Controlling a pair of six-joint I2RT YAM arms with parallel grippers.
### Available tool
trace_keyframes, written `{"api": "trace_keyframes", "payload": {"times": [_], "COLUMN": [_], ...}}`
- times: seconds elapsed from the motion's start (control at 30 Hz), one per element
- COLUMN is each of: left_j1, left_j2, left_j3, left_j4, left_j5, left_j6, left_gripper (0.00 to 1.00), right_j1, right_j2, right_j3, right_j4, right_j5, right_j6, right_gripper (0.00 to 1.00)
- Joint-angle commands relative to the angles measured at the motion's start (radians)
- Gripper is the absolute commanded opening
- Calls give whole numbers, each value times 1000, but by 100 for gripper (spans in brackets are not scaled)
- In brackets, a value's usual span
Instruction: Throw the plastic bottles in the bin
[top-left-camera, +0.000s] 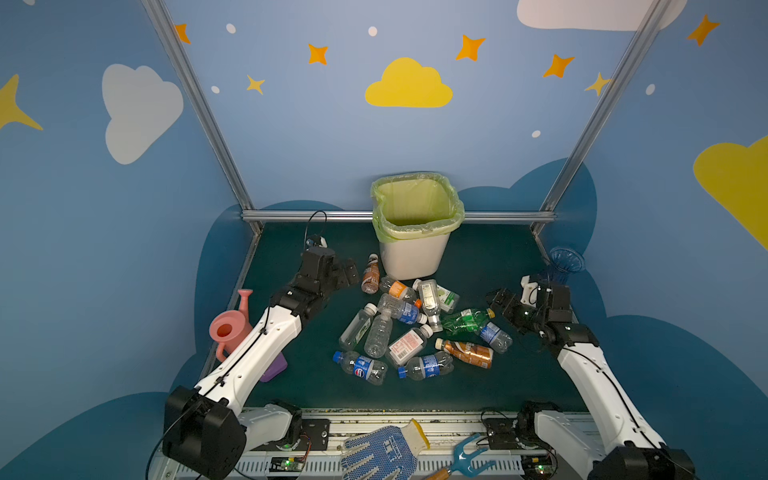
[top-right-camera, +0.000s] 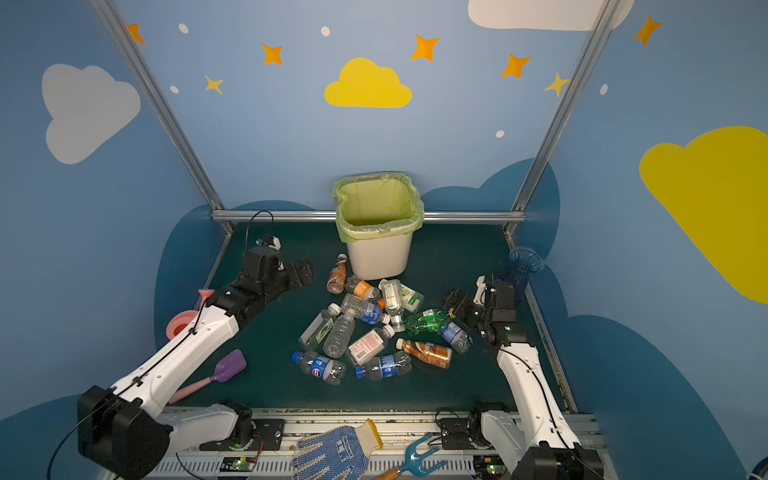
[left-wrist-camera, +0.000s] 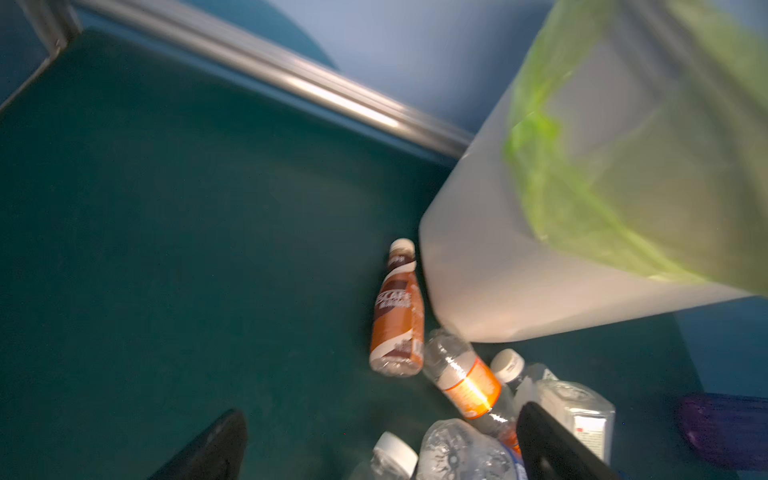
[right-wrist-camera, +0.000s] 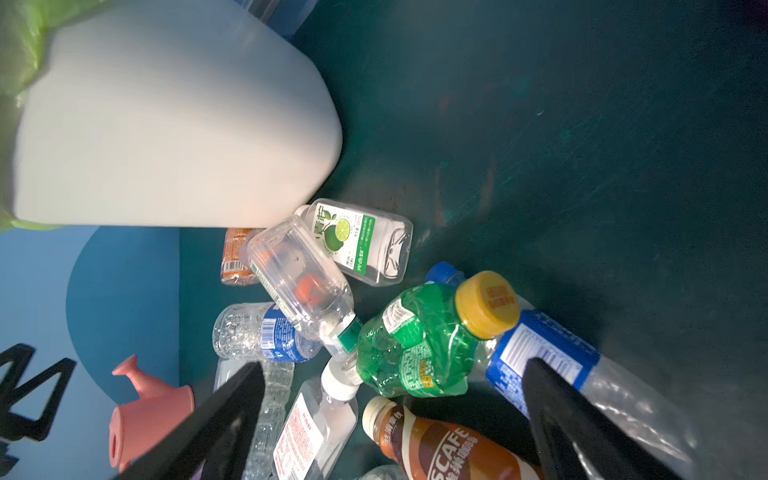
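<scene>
Contents of table, dark green mat: plastic bottles, about fifteen, lying on their sides in one loose, overlapping heap at the centre, its far edge at the foot of the bin. Bin: white, with a yellow-green liner folded over the rim, upright at far centre by the back rail. No bottle shows in the visible part of its mouth, so the task reads as not yet begun. Left gripper: jaws spread wide, empty, above the mat just left of the brown bottle on the heap's far-left fringe beside the bin. This is a likely first pick, since little overlaps it. Right gripper: jaws wide, empty, poised at the heap's right edge near the green bottle, whose yellow cap points toward it. Non-task items: pink watering can at left, blue vase at far right, both apart from the heap.
</scene>
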Motion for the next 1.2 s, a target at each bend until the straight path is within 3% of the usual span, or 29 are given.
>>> {"api": "trace_keyframes", "payload": {"times": [0.0,0.17,0.3,0.5,0.67,0.83,1.0,1.17], "left_j1": [29,59,53,-66,-153,-328,-564,-720], "left_j2": [-34,-76,-88,-138,-200,-218,-82,138], "left_j3": [-53,-119,-125,-153,-189,-168,-73,51], "left_j4": [-34,-62,-108,-170,-202,-225,-243,-230], "left_j5": [2,-17,13,-93,-97,-130,-185,-63], "left_j6": [-88,-106,-46,-8,23,89,184,286], "left_gripper": [100,100,100,100,100,99,99,97], "right_j1": [66,141,173,171,161,118,43,-6], "right_j2": [25,74,104,78,21,-33,-80,-114], "right_j3": [35,57,82,105,72,41,20,-4], "right_j4": [38,52,28,-67,-90,-98,-112,-128], "right_j5": [57,100,129,211,243,257,228,215], "right_j6": [-4,-11,-33,-45,-42,-41,-48,-56], "right_gripper": [96,96,96,98,98,98,98,98]}}
